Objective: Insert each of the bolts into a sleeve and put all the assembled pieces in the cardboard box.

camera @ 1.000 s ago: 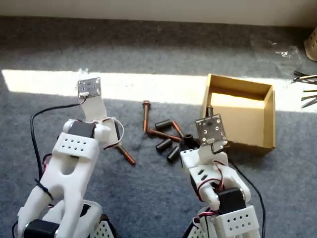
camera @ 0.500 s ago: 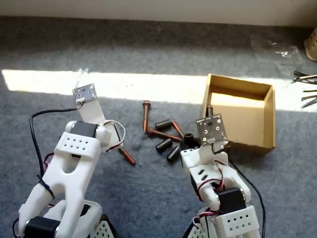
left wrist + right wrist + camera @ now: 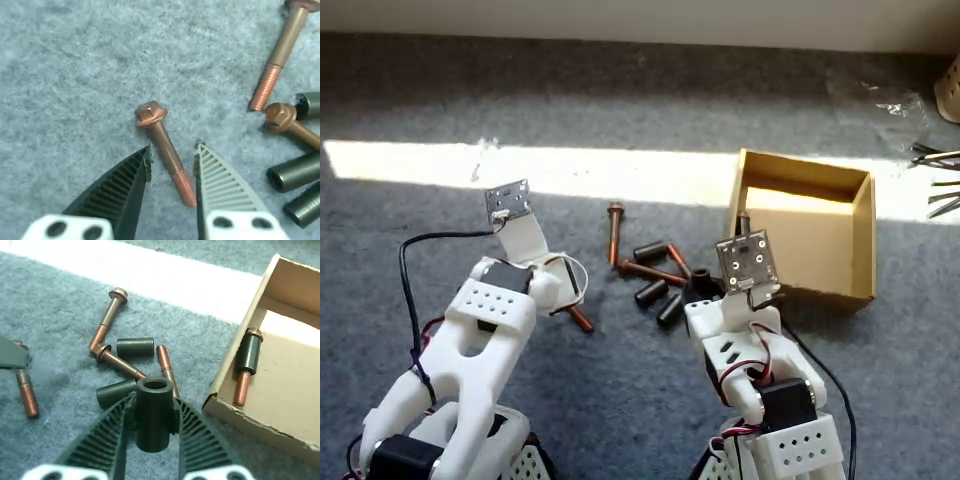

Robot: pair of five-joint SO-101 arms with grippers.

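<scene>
My left gripper [image 3: 173, 146] is open low over the carpet, one finger on each side of a copper bolt [image 3: 150, 114] lying flat. In the high view this bolt [image 3: 580, 318] pokes out from under the left arm [image 3: 505, 290]. My right gripper [image 3: 153, 400] is shut on a black sleeve [image 3: 152, 415], held upright with its bore facing up, beside the cardboard box [image 3: 800, 168]. One bolt-in-sleeve piece [image 3: 247, 360] lies in the box by its wall. Loose bolts [image 3: 615, 232] [image 3: 648, 270] and sleeves [image 3: 650, 251] [image 3: 670, 308] are piled between the arms.
Grey carpet with a bright sunlit strip [image 3: 420, 165] across it. A clear plastic bag [image 3: 880, 100] and thin metal pieces [image 3: 940, 180] lie at the far right. A black cable [image 3: 405, 270] loops off the left arm.
The left arm has swung to the right and nearer the bolt pile. The right arm with its sleeve has stayed put.
</scene>
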